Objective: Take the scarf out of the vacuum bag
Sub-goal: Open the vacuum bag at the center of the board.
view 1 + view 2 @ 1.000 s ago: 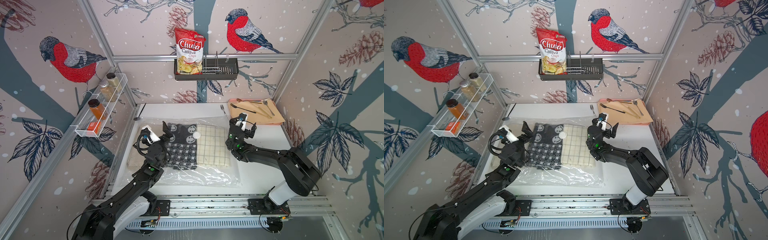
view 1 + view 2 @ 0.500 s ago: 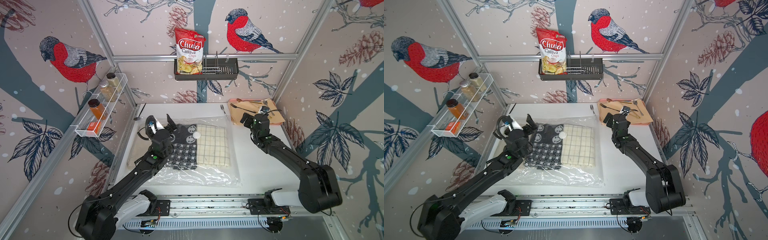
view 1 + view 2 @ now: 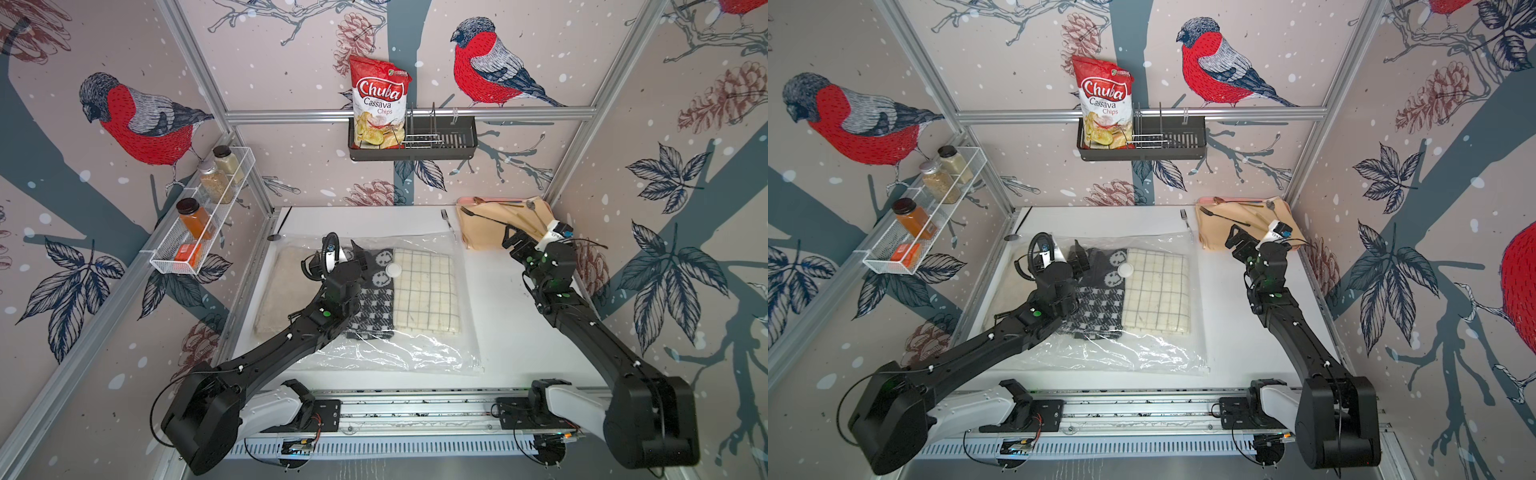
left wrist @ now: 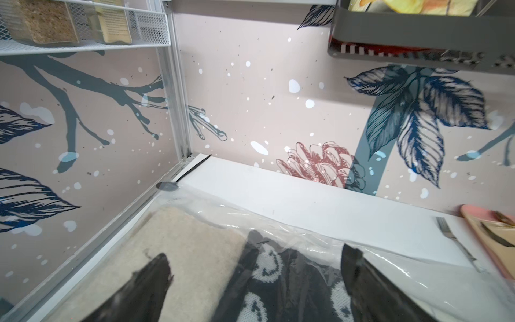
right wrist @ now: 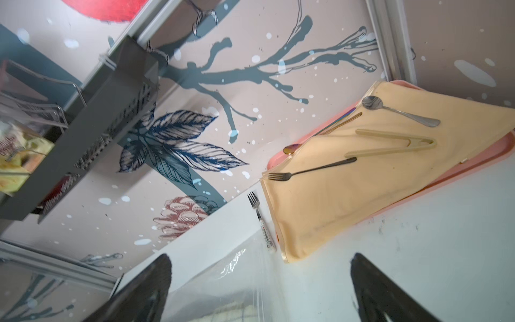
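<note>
The vacuum bag lies flat on the white table, a clear crinkly bag with a white round valve cap. Inside lie a beige cloth, a dark knitted scarf with white faces, and a cream checked cloth. My left gripper hovers open over the scarf's far end, holding nothing. My right gripper is open and empty above bare table beside the bag's far right corner.
A pink tray under a yellow cloth with cutlery sits at the back right, close to my right gripper. A fork lies between tray and bag. A black spoon lies in the far left corner. Wall shelves hang above.
My left gripper moved a little to the right above the scarf's far end. My right arm swung away from the bag toward the tray. Both stayed open.
</note>
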